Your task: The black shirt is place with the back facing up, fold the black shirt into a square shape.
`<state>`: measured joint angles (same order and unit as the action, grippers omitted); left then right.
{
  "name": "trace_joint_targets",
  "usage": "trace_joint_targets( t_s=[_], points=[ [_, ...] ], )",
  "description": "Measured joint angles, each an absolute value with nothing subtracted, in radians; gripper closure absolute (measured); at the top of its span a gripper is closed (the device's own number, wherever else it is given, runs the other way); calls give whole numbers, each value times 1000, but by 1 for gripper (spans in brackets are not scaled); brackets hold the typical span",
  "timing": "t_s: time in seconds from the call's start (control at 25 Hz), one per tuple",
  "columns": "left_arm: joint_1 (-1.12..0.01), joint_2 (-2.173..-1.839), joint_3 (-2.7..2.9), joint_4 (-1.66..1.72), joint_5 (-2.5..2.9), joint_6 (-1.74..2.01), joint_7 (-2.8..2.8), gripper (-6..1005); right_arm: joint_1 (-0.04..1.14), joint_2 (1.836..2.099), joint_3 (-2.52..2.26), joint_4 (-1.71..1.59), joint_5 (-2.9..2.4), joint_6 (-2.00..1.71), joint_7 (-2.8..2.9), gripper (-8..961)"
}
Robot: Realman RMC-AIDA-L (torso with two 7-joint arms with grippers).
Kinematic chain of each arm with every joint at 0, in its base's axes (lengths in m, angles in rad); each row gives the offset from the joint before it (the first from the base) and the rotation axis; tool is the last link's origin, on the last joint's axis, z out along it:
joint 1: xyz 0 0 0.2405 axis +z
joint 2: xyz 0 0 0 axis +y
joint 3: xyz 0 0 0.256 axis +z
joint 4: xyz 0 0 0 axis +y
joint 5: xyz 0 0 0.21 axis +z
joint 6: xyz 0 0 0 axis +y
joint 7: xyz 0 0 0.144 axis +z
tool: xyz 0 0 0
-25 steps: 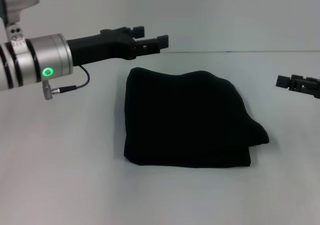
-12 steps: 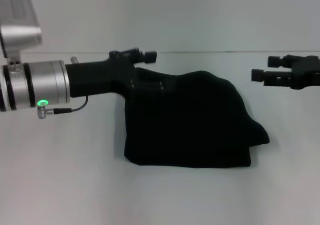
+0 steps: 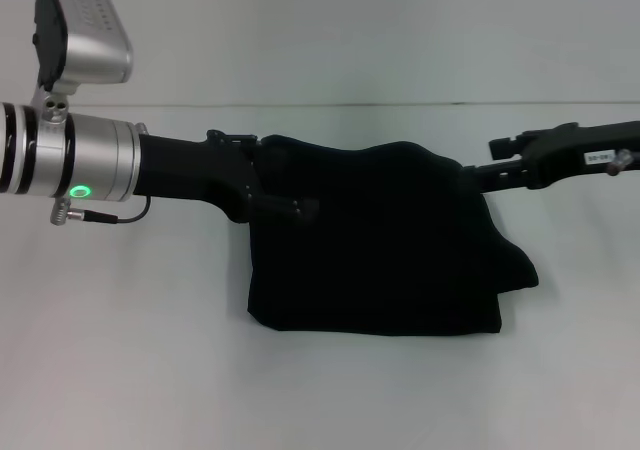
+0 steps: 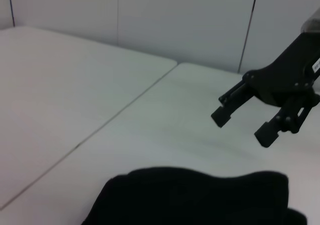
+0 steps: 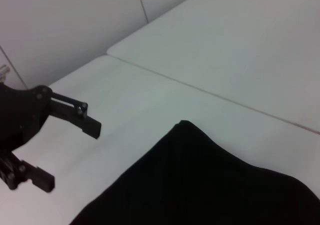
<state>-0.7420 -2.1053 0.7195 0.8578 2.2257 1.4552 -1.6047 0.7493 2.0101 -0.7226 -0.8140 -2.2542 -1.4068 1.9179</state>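
The black shirt point(image 3: 380, 255) lies on the white table as a folded, roughly rectangular bundle, with a bulge at its right edge. My left gripper point(image 3: 275, 175) reaches in from the left and hovers open over the shirt's far left corner; the right wrist view shows the left gripper point(image 5: 70, 155) with its fingers spread and nothing between them. My right gripper point(image 3: 485, 165) comes in from the right at the shirt's far right corner. In the left wrist view the right gripper point(image 4: 242, 125) is open and empty, well above the table beyond the shirt point(image 4: 200, 197).
The white table point(image 3: 130, 350) runs wide around the shirt, with a seam between two tabletops point(image 5: 210, 92) behind it. A pale wall point(image 3: 330, 30) stands past the far edge.
Both arms have closed in on the shirt's far corners. The left gripper dropped and turned over the left corner. The right gripper moved left to the right corner.
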Motion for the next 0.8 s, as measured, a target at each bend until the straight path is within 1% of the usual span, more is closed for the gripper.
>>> trace_joint_targets(
  t_s=[0.24,0.4,0.56,0.8],
  points=[
    [-753,-2102,721,854,2309,1407,-1642,104,752,2043,-726,-807,-2256,-1382,1918,54],
    [-750,-2103,727,853,2321,1415,-1643,104,746,2052,-727,-807,-2252,-1388,1912,54],
    [-743,-2108,745,853,2323,1419,-1635,105,735,2055,-733,-807,-2253,-1405,1880,54],
    [-739,-2111,750,853,2316,1427,-1631,106,722,2042,-726,-812,-2251,-1455,1850,54]
  ],
)
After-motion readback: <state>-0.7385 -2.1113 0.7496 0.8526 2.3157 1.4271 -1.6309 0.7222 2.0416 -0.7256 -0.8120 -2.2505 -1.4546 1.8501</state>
